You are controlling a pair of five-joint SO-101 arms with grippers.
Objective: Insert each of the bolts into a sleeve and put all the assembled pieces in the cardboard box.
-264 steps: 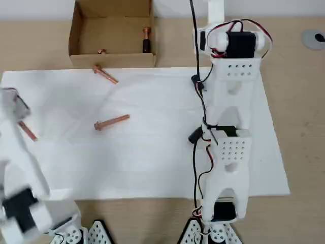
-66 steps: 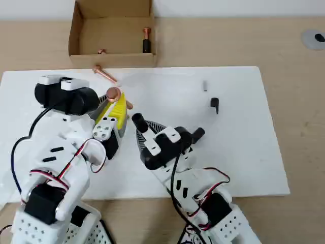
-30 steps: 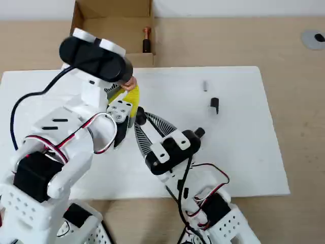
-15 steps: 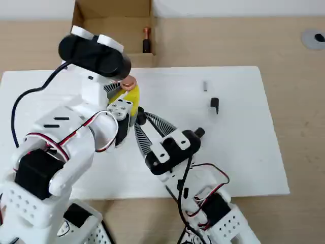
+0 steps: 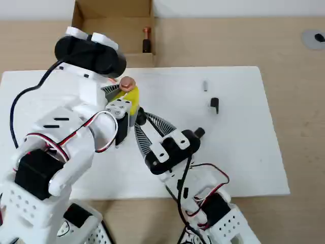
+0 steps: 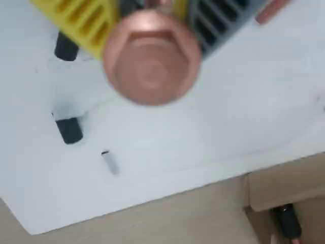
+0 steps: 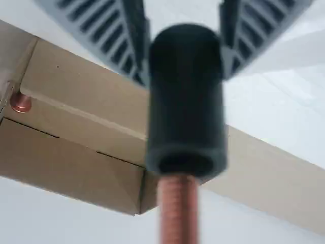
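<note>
Insertion step. Just in front of the cardboard box [image 5: 142, 59], the left gripper [image 5: 123, 92] clamps a copper bolt [image 6: 152, 58]. The right gripper [image 5: 139, 118] clamps a black sleeve [image 7: 186, 96] over the bolt's tip. Next, probably push it fully home.

Copper bolt [image 5: 127, 82] meeting a black sleeve [image 7: 185, 101] left of centre, open cardboard box [image 5: 76, 25] at the far left

The left gripper [image 5: 122, 91] clamps the bolt just under its broad head, and the shaft meets the open mouth of the sleeve, which is pinched in the right gripper [image 7: 185, 35]. A loose black sleeve [image 5: 215, 105] lies well to the right on the white sheet [image 5: 244, 152], with a small grey piece [image 5: 205, 86] just beyond it. An assembled piece [image 5: 146, 40], copper end far, lies along the box's right wall
</note>
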